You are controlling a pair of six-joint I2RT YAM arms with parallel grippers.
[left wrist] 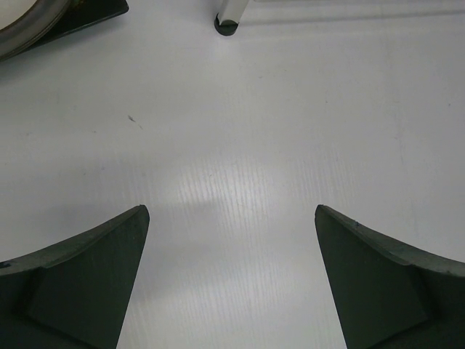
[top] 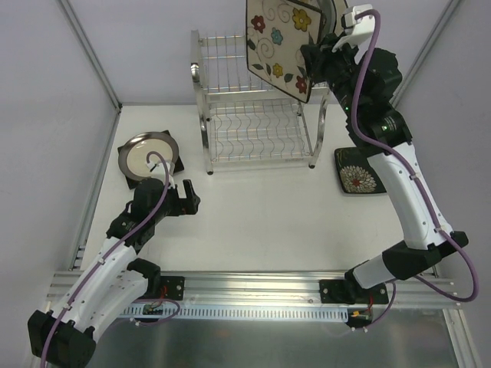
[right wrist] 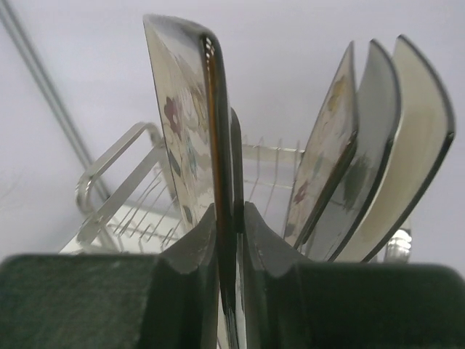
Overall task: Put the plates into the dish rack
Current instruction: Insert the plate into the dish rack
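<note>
My right gripper [top: 311, 67] is shut on the edge of a square cream plate with colourful flowers [top: 280, 42], held tilted above the right end of the chrome dish rack [top: 257, 115]. The right wrist view has this plate [right wrist: 189, 109] edge-on between the closed fingers [right wrist: 196, 247], with three more plates [right wrist: 370, 160] leaning side by side in the rack [right wrist: 109, 189] to its right. A round cream plate [top: 148, 152] lies on a dark square plate [top: 178, 163] at the left. A dark plate with white flowers [top: 359, 172] lies right of the rack. My left gripper [top: 189, 197] hangs open over bare table.
The left wrist view shows one rack foot [left wrist: 227, 24] at the top, the round plate's rim [left wrist: 25, 33] and the dark plate's corner [left wrist: 98, 11] at top left. Frame rails run along both sides and the near edge [top: 253, 287].
</note>
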